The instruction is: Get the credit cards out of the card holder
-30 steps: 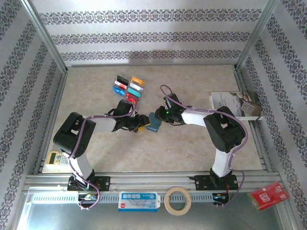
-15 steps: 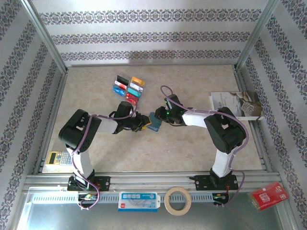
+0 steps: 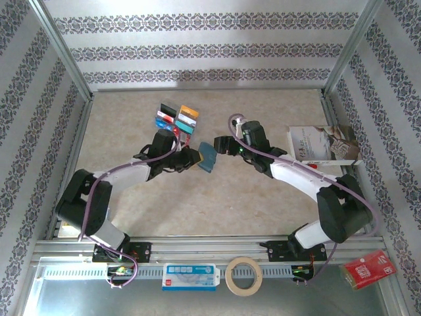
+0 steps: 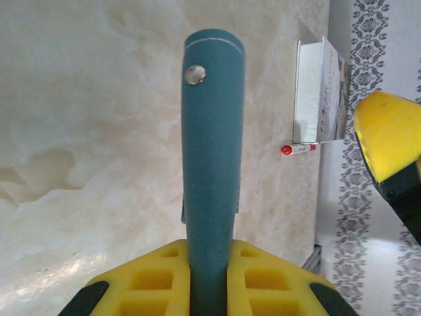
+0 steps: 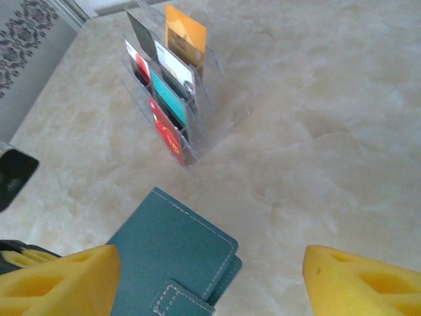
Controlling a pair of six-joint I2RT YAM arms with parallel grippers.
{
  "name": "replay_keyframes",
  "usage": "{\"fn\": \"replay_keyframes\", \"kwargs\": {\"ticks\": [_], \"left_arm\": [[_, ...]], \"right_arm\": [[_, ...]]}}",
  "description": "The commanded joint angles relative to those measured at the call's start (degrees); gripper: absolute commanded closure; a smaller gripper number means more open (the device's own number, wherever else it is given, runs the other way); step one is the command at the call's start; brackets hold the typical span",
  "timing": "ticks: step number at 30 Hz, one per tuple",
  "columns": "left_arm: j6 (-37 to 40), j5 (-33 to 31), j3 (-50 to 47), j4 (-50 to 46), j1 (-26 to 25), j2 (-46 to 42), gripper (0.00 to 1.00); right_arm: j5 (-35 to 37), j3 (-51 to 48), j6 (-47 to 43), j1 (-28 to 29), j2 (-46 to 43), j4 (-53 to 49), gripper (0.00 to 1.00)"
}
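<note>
The card holder [image 3: 206, 157] is a closed slate-blue wallet with a snap tab, held on edge above the table's middle. My left gripper [image 3: 195, 158] is shut on its near end; in the left wrist view the card holder [image 4: 212, 164] rises from between the yellow pads of the left gripper [image 4: 210, 280]. My right gripper [image 3: 221, 145] stands open just right of it, touching nothing; the card holder [image 5: 168, 263] lies below its spread fingers [image 5: 355, 276]. Several credit cards [image 3: 176, 120] stand in a clear rack behind, seen too as credit cards [image 5: 164, 92].
A white-and-brown booklet [image 3: 322, 143] stands at the right wall with a red pen [image 4: 299, 149] beside it. A tape roll [image 3: 243, 276], a white labelled box [image 3: 189, 276] and a red packet [image 3: 368, 268] lie on the front rail.
The left gripper closed on the card holder and carried it back and up as the arm stretched. The right gripper opened and rose.
</note>
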Motion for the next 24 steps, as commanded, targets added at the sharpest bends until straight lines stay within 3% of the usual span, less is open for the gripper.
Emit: {"fn": "replay_keyframes", "kwargs": {"ticks": [1,9,13,19,24], "left_arm": [[16.56,-7.24,4.44,-14.19,-1.05,-3.64,0.92],[39.19,-25.81,11.54,-23.8,-5.77,-1.81,0.94],[46.47,-37.13,16.42,-28.34,-9.68,3.67,0.95],[56.33,-49.27,19.57,-27.57,-15.81,11.99,0.91],[57.77,-54.14,21.69,-27.69,-18.18,17.81,0.87]], "right_arm": [[-3.39,1.25,3.28,-1.52,0.0,-2.97,0.27],[-7.73,3.49,19.85,-5.43,-0.26,-7.03,0.27],[-3.88,2.87,19.98,-7.81,-1.66,-11.42,0.26],[0.91,0.2,19.88,-11.91,-3.41,-14.63,0.26],[2.55,-0.99,19.66,-14.0,-3.58,-15.67,0.26]]}}
